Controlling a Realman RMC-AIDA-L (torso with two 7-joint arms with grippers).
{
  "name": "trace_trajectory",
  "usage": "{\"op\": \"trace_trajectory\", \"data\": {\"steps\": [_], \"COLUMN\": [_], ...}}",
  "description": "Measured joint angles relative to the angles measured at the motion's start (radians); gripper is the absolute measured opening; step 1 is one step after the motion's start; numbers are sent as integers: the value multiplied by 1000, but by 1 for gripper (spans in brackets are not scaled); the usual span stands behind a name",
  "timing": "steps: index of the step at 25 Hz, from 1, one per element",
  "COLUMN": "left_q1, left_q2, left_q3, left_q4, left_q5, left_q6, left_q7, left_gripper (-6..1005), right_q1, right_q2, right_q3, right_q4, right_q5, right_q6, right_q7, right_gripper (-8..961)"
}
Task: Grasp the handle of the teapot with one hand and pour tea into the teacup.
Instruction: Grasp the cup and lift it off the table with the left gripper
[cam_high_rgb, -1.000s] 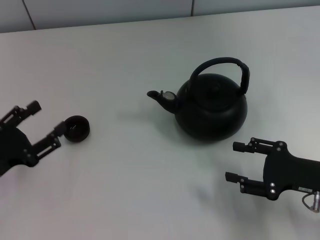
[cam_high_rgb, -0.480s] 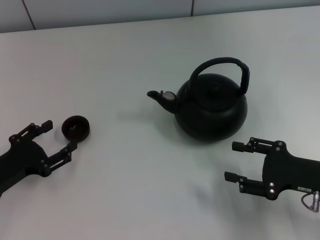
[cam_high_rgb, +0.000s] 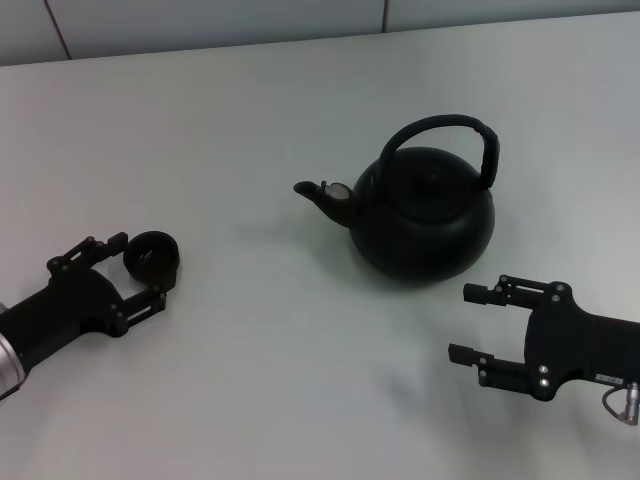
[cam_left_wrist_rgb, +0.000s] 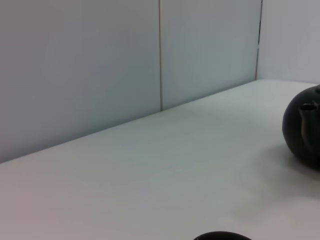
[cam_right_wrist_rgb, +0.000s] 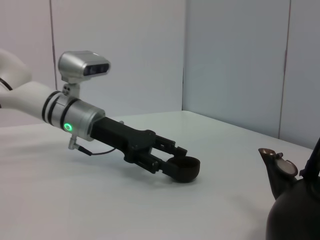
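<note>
The teapot (cam_high_rgb: 422, 215) sits upright on the white table (cam_high_rgb: 250, 110), right of its middle and a little toward the far edge; it is a round matte black pot with a small knobbed lid, and its short curved spout (cam_high_rgb: 322, 194) points toward the table's left side. Its handle (cam_high_rgb: 450, 132), a tall black hoop with a thicker wrapped stretch along the top, arches over the lid and runs roughly in line with the spout, left to right. The right gripper (cam_high_rgb: 468, 322) hovers near the front right corner, just in front of the pot and clearly the nearer of the two; its fingers are spread and aimed leftward, so the handle lies beyond and above it, and reaching it would likely mean rising and swinging toward the far edge. The teacup (cam_high_rgb: 153, 256), a tiny low black bowl without a handle, stands well apart from the teapot toward the table's left edge. The left gripper (cam_high_rgb: 132, 267) is right at it, fingers spread on either side of the cup; whether they touch it cannot be told
</note>
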Motion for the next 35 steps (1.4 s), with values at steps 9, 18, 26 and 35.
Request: {"op": "trace_trajectory", "data": {"steps": [9, 18, 26, 35], "left_q1": [-26, -35, -36, -94], "left_q2": [1, 1, 0, -6], "left_q3": [-2, -1, 0, 2], "left_q4": [-14, -16, -16, -57], "left_q5": [-2, -3, -3, 3], "left_q6": [-26, -34, -25, 63], "left_q7": [0, -8, -9, -6], "left_gripper": [797, 761, 701, 703], "right_q1": [1, 3, 4, 6], "right_q2": [0, 0, 0, 2], "right_q3": [0, 1, 2, 2], "right_q4": [0, -5, -6, -6], "right_q5": [0, 0, 1, 2], "right_q6": [-3, -13, -14, -14], "right_q7": [1, 1, 1, 1], "right_gripper": [670, 670, 669, 669]}}
